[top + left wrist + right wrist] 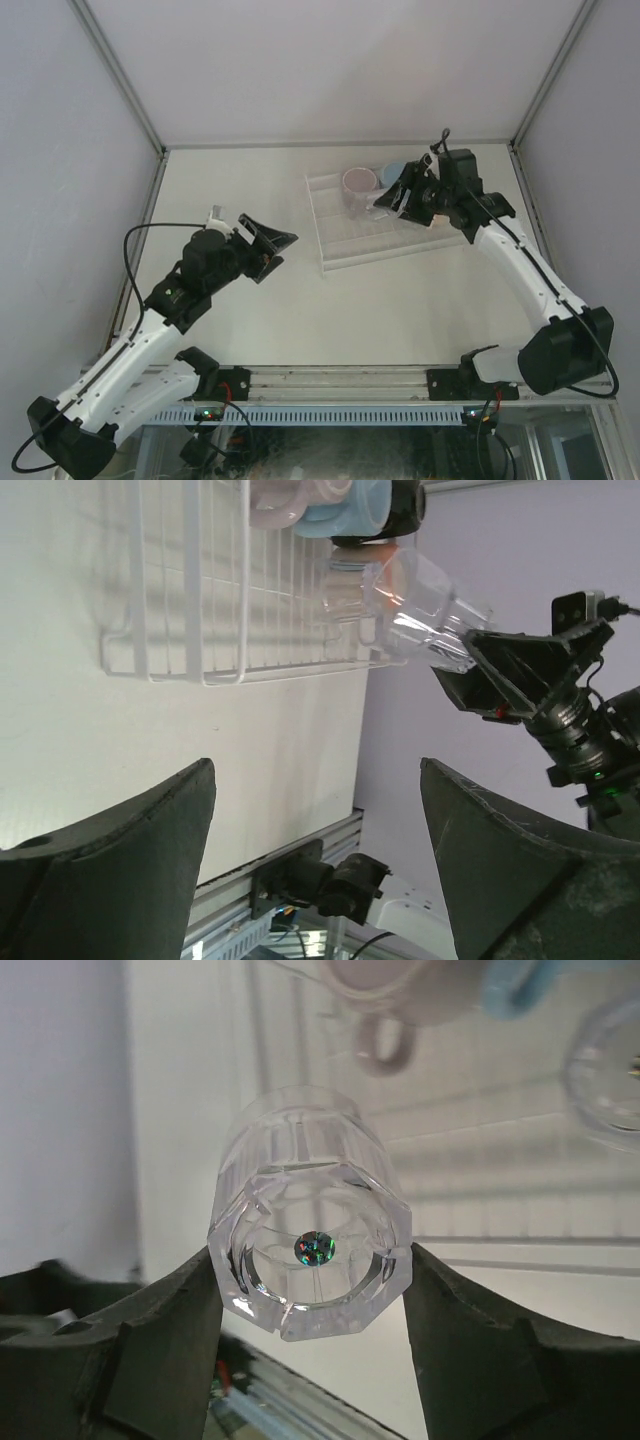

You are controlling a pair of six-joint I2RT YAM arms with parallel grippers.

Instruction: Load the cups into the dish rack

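Right gripper (pixel 310 1295) is squeezing a clear tumbler (pixel 300 1190) by its sides, holding it over the dish rack (pixel 345 250) for placement; left gripper (pixel 318 780) is hanging open.

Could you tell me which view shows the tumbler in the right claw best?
The right wrist view: the tumbler fills the centre, base-on, pinched by the right claw. The left wrist view shows it side-on near the dish rack; from above the claw mostly hides it.
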